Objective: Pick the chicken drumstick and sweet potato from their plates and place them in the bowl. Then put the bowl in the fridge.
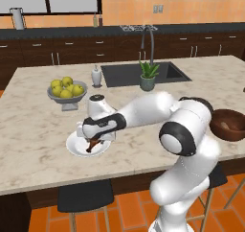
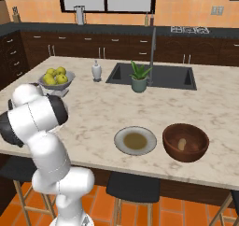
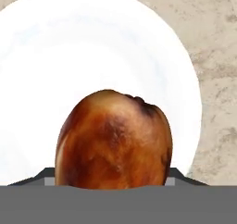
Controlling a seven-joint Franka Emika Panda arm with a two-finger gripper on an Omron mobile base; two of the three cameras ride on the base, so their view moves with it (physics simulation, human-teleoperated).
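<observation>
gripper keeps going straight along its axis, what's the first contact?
The chicken drumstick, already between the gripper jaws; it looks gripped, though contact is hard to confirm. Behind it lies the white plate, probably next.

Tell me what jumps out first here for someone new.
The gripper low over the white plate at the island's near edge, closed on the chicken drumstick, which looms large in the hand view. Then, to the right, the wooden bowl with the sweet potato already inside, beside the bare grey-green plate.
</observation>
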